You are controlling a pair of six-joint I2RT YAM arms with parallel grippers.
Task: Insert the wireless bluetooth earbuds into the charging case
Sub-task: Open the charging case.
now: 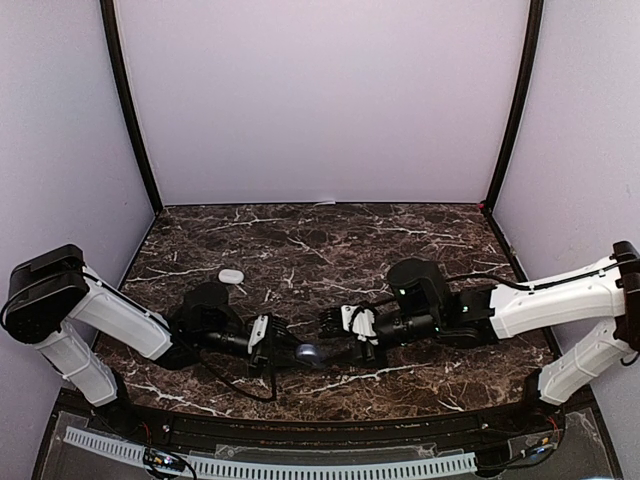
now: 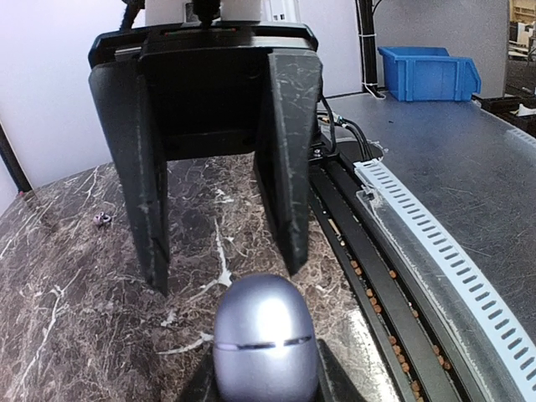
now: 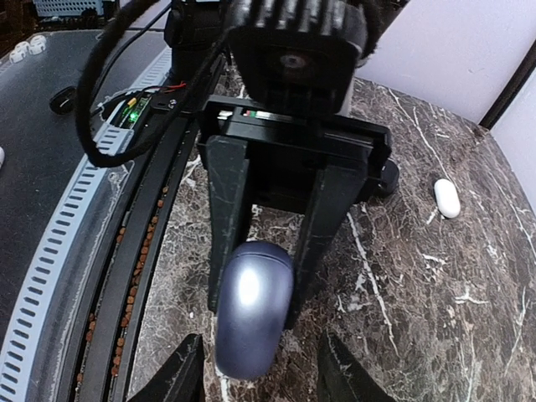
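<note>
Charging case (image 2: 265, 335), purple-grey and pebble-shaped, is clamped between the fingers of my left gripper (image 3: 256, 310) above the near part of the marble table (image 1: 300, 235). Its rounded free end points at my right gripper (image 2: 224, 272). The seam reads as a thin closed line, so I judge the step in hand to be opening the lid before any earbud can go in. Procedure: hold the left grip firm and level, so that the case does not turn. Bring the right gripper in along the long axis of the case. Set one fingertip at the seam and lift the lid slowly, because the shell looks smooth and may slip or twist in the clamp. Which side carries the hinge cannot be told from here, so confirm it before applying force. My right gripper is released: its two fingers stand apart with nothing between them. They face the case head-on, just beyond its free end, and do not touch it. A second, white case (image 1: 231, 275) lies on the table, farther out than my left gripper and well apart from it. A tiny object (image 2: 103, 219) lies on the marble to one side of the right gripper. It may be an earbud but is too small to tell.
</note>
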